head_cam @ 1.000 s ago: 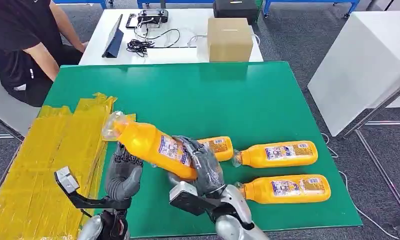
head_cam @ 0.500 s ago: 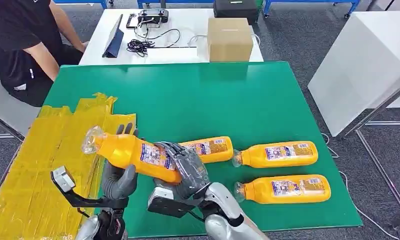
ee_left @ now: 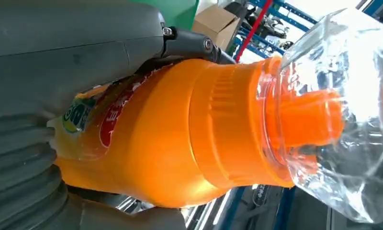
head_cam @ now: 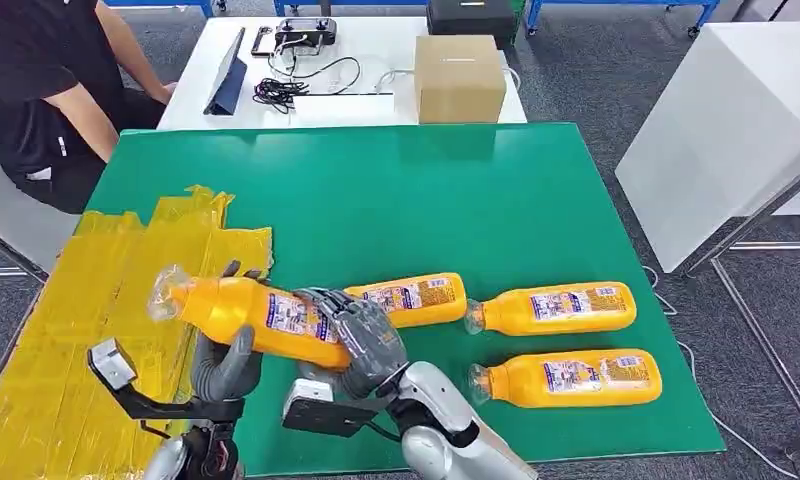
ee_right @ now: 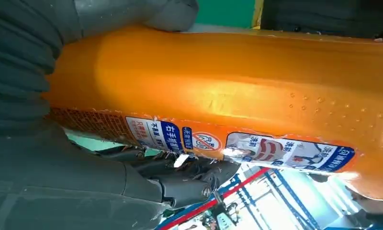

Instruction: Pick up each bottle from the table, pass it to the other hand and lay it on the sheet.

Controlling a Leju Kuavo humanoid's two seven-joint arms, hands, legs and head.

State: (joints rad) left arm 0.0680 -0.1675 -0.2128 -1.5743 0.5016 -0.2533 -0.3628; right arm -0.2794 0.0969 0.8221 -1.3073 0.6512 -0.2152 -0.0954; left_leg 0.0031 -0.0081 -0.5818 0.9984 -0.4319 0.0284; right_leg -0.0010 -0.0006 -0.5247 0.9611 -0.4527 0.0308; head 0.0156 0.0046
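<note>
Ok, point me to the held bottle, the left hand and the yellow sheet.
held bottle [head_cam: 238,309]: head view, orange body near the neck.
left hand [head_cam: 221,365]: head view, grey palm under the bottle.
yellow sheet [head_cam: 96,290]: head view, bare middle.

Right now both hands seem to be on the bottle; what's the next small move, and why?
Probably let the right hand release. The left hand already cups the held bottle near its neck, and the bottle hangs at the edge of the yellow sheet, so the left hand could then carry it over and lay it down.
</note>
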